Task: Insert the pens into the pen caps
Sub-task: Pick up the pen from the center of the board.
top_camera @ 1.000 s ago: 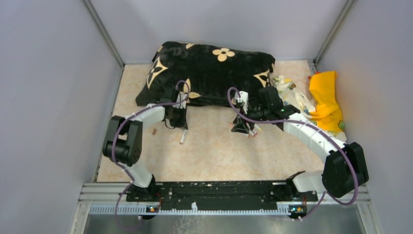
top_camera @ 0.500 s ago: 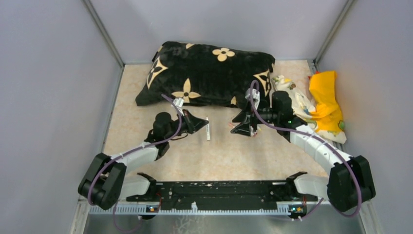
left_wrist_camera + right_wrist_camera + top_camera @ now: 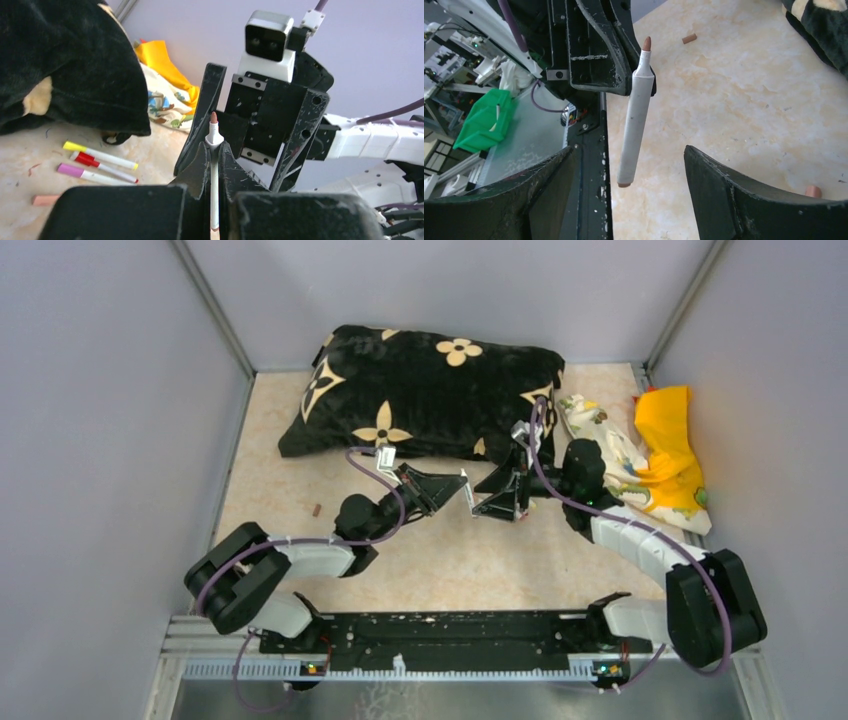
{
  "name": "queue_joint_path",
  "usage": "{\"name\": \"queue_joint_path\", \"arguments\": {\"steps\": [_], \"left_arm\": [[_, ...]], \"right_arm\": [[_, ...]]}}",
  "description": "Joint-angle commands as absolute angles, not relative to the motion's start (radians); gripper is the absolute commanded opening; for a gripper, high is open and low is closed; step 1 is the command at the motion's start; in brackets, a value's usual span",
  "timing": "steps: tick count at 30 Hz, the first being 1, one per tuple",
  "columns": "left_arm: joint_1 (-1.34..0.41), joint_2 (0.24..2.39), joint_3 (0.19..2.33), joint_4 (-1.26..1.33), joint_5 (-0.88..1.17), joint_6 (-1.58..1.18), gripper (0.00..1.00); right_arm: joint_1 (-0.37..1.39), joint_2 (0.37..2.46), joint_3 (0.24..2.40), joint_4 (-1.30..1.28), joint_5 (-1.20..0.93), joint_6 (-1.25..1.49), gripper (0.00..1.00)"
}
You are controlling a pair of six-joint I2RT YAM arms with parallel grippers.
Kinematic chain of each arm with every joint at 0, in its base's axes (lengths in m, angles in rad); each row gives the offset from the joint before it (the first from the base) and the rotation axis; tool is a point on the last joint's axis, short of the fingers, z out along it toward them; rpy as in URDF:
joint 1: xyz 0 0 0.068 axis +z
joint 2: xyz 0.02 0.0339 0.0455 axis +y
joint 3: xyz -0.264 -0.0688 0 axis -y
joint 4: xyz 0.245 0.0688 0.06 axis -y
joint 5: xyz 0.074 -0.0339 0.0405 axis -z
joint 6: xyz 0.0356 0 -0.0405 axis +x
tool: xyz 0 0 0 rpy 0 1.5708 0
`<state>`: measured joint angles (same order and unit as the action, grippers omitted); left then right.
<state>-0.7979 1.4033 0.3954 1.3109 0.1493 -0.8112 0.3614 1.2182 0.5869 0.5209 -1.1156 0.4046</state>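
Beige marbled table, grey walls on three sides. Black flowered cushion at 12 o'clock, against the back wall.

- Brown cap lies loose at 9 o'clock on the table, well apart from the arms.
- Left gripper, mid-table, is clamped on a white pen. The pen, its brown tip bare, is side-on to the right gripper.
- Right gripper faces it from 3 o'clock with its jaws spread wide, holding nothing. In the right wrist view the pen sits in line with the gap and touches neither finger.
- Three capped pens, yellow, red and pink, lie side by side on the table under the cushion's edge.
- Patterned cloth and yellow cloth are at 2 o'clock, beside the cushion.
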Motion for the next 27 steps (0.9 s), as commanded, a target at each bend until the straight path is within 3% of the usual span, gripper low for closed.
{"name": "queue_joint_path", "arguments": {"steps": [1,8,14,27], "left_arm": [[-0.846,1.454,0.448,1.453,0.049,-0.806,0.0],[-0.898,1.525,0.477,1.536,-0.015,-0.8,0.0],[-0.923,1.567,0.483,1.609,-0.052,-0.802,0.0],[-0.943,1.626,0.478,1.736,-0.094,-0.805,0.0]], "right_arm": [[0.364,1.233,0.578,0.642,-1.089,0.496,0.77],[0.403,1.256,0.583,0.64,-1.062,0.536,0.64],[0.405,1.269,0.572,0.722,-1.063,0.629,0.42],[0.415,1.289,0.6,0.69,-1.095,0.613,0.37]]}}
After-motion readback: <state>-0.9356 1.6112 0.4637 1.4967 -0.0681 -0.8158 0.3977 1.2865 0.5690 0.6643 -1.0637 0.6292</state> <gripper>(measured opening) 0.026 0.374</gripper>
